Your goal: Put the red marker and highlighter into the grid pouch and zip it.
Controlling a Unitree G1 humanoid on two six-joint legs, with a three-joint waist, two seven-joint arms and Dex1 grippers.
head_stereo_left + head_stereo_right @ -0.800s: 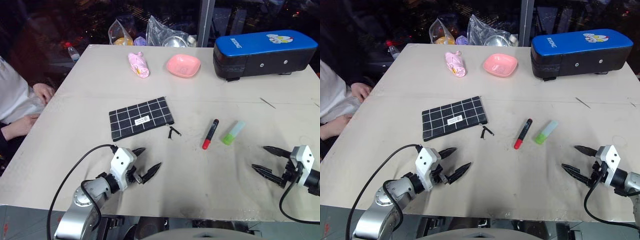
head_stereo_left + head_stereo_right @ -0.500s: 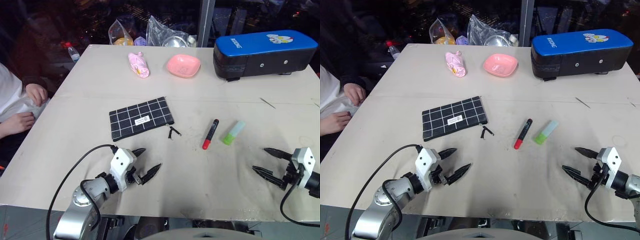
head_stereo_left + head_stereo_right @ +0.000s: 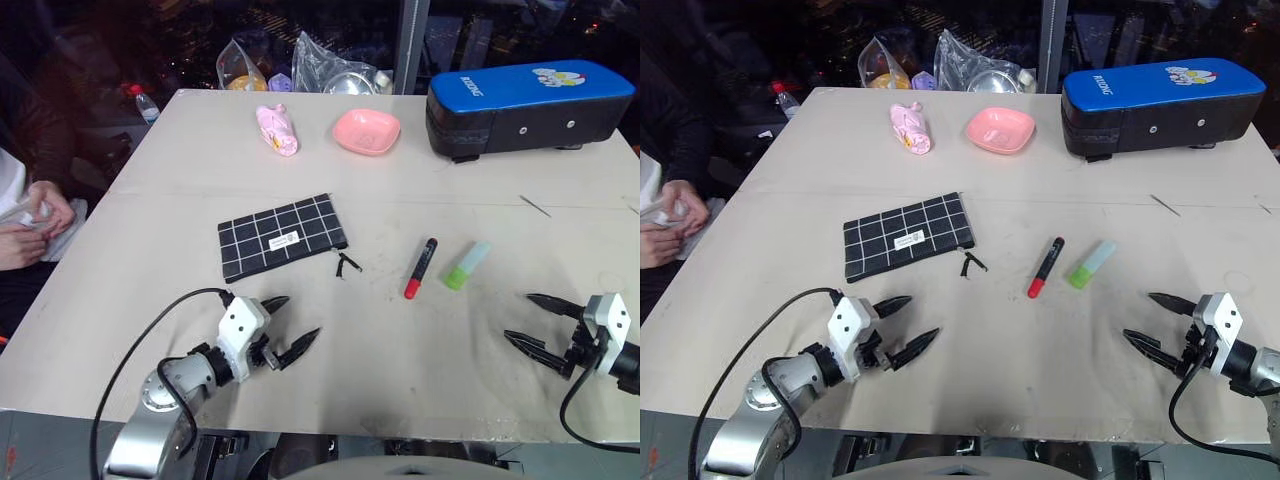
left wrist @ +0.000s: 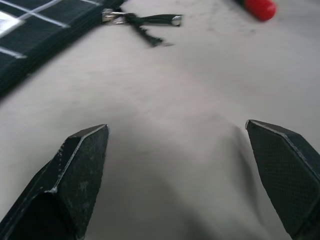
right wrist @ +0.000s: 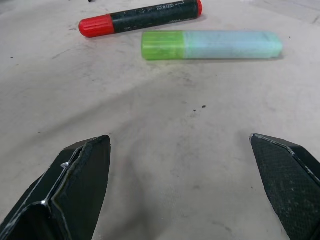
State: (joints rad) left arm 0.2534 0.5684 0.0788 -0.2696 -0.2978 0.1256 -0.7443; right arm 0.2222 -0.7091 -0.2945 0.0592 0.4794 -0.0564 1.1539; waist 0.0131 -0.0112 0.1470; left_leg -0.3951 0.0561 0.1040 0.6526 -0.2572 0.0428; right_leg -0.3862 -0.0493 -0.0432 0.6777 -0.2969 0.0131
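A pale table [image 3: 150, 250] carries everything. The left gripper [image 3: 285, 323] hangs spread wide and empty, with the grid pouch [image 3: 282, 235] just beyond it. The red marker [image 3: 421, 267] and highlighter [image 3: 467, 265] lie side by side ahead of the right gripper [image 3: 538, 322], equally splayed, holding nothing.

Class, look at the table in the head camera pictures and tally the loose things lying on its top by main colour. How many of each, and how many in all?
Black: 2, the grid-lined fabric pouch and the black-barrelled marker with a red cap
Green: 1, the stubby light-green highlighter
Pink: 2, the shallow pink dish and the crumpled pink wrapped bundle
Blue: 1, the big blue-topped black case
Total: 6
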